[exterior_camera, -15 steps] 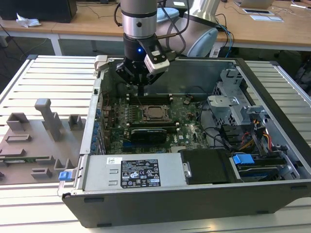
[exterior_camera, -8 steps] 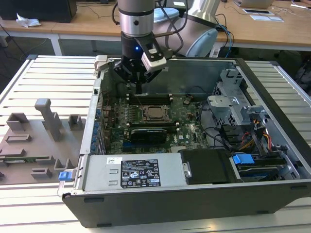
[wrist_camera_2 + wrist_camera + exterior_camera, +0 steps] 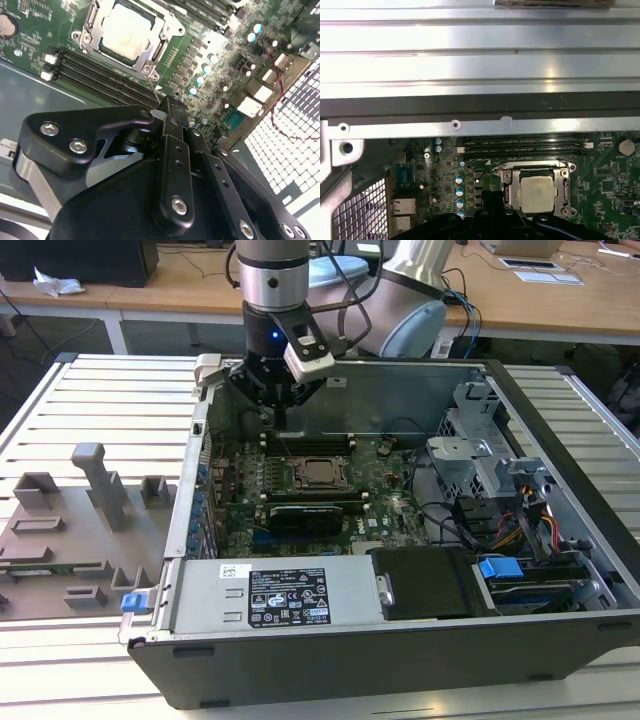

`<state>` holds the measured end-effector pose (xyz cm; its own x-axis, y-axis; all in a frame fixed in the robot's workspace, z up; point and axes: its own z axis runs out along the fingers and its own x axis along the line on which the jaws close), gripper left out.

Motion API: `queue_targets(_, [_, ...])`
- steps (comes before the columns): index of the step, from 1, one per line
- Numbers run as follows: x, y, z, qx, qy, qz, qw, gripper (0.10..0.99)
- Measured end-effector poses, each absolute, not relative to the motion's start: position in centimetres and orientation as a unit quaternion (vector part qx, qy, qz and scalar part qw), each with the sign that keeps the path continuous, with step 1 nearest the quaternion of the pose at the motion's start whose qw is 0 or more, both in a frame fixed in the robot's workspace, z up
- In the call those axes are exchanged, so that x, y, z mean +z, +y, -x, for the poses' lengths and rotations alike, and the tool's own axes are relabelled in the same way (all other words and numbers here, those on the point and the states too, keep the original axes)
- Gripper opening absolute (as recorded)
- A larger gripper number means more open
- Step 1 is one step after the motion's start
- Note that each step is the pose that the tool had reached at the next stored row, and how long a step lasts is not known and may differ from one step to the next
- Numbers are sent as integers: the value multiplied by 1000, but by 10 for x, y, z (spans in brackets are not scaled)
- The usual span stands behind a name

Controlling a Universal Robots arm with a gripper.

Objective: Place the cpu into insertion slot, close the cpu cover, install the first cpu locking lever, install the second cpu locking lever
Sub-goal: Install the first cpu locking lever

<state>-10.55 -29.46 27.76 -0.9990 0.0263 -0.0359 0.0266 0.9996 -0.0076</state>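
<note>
Corner of cpu cover, cropped

Saw cpu seated under lowered cover. Found gripper fingers pressed together, tips against thin lever.

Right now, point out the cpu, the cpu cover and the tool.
cpu [image 3: 127, 27]: second wrist view, middle of its top.
cpu cover [image 3: 508, 192]: first wrist view, one side bar.
tool [image 3: 167, 103]: second wrist view, its tip.
</note>
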Motion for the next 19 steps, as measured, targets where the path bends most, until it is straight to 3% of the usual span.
queue_targets(7, [263, -283, 125, -4, 1000, -13, 18, 106])
queue_targets(19, [258, -283, 80, -4, 1000, -13, 16, 106])
